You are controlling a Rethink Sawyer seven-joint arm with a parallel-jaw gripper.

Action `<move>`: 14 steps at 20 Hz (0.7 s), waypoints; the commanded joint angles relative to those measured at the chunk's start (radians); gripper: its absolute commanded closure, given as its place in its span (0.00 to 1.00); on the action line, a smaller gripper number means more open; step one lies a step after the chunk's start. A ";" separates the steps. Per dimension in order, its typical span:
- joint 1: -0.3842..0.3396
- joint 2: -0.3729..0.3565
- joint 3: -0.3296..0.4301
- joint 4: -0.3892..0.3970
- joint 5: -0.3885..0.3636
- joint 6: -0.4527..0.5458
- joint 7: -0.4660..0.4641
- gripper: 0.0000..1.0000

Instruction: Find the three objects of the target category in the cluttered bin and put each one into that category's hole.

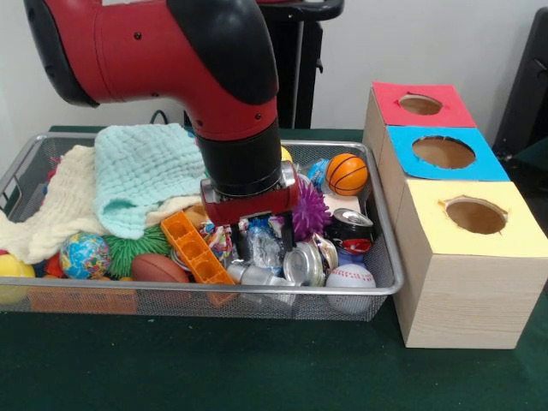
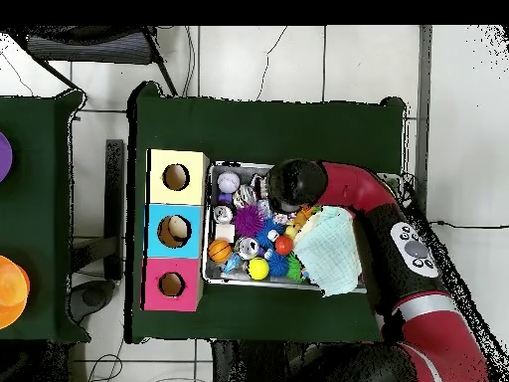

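The wire-mesh bin (image 1: 214, 289) holds a clutter of toys, cans and cloths; it also shows in the overhead view (image 2: 239, 283). My gripper (image 1: 264, 244) is lowered into the bin's front middle, among crushed silver cans (image 1: 300, 264) and a crumpled blue and silver piece. An orange plastic piece (image 1: 197, 248) lies just left of it and a purple spiky ball (image 1: 312, 211) just right. In the overhead view the arm's wrist (image 2: 288, 184) covers the gripper. Three wooden boxes with holes stand beside the bin: red top (image 1: 419, 104), blue top (image 1: 445, 152), yellow top (image 1: 475, 218).
A mint cloth (image 1: 141, 175) and a cream cloth (image 1: 60, 210) cover the bin's left half. Also in the bin are an orange basketball (image 1: 346, 174), a baseball (image 1: 350, 276), a globe ball (image 1: 85, 254), a brown football (image 1: 158, 268) and a black and red can (image 1: 349, 231).
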 commanded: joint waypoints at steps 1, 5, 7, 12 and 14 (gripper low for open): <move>-0.009 -0.005 0.126 0.017 -0.091 0.145 -0.375 0.00; -0.024 -0.038 0.160 0.039 -0.110 0.165 -0.449 0.00; -0.034 -0.040 0.178 0.044 -0.120 0.185 -0.488 0.00; -0.046 -0.035 0.231 0.035 -0.152 0.194 -0.571 0.00; -0.044 -0.028 0.249 0.009 -0.165 0.212 -0.615 0.00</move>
